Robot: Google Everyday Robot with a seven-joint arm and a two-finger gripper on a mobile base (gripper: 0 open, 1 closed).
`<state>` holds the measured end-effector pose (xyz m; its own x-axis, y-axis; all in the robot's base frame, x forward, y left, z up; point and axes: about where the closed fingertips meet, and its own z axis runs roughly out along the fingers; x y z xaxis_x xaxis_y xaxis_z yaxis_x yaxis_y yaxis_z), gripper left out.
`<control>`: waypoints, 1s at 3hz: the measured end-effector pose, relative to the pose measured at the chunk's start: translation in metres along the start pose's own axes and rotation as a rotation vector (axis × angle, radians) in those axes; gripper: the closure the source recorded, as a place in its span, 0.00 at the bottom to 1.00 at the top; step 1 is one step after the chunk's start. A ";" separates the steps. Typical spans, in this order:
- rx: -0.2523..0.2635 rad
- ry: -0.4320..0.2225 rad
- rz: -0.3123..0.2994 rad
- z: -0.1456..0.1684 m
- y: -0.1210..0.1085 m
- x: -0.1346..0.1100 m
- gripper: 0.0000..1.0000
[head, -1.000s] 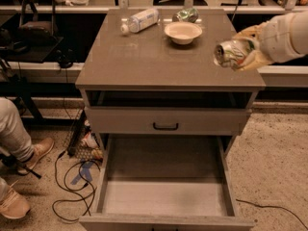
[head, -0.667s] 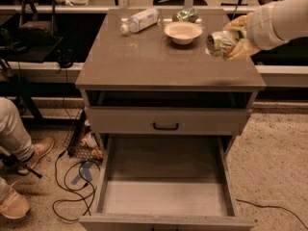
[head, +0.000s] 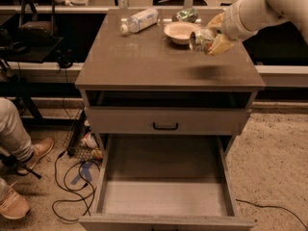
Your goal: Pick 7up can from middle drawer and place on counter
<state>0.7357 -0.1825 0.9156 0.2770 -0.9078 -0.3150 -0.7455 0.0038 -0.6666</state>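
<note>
My gripper [head: 210,40] is shut on the 7up can [head: 200,40], a pale silvery can with green markings, held on its side above the right part of the counter [head: 144,61], just in front of the bowl. Its shadow falls on the counter below. The white arm reaches in from the upper right. The middle drawer [head: 163,196] is pulled open below, its flat floor bare.
A white bowl [head: 179,32], a clear plastic bottle with a white cap [head: 139,20] and a dark green shiny can [head: 186,15] lie at the counter's back. A shut drawer front with a black handle [head: 165,126]. A person's legs and cables are on the floor at left.
My gripper has carried the can leftward from near the counter's right edge to above the counter near the bowl.
</note>
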 end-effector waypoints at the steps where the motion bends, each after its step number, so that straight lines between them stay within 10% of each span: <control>1: -0.052 -0.002 0.023 0.029 0.000 -0.001 0.77; 3: -0.093 0.002 0.031 0.051 0.000 -0.003 0.22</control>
<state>0.7658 -0.1588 0.8824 0.2521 -0.9085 -0.3333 -0.8067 -0.0070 -0.5910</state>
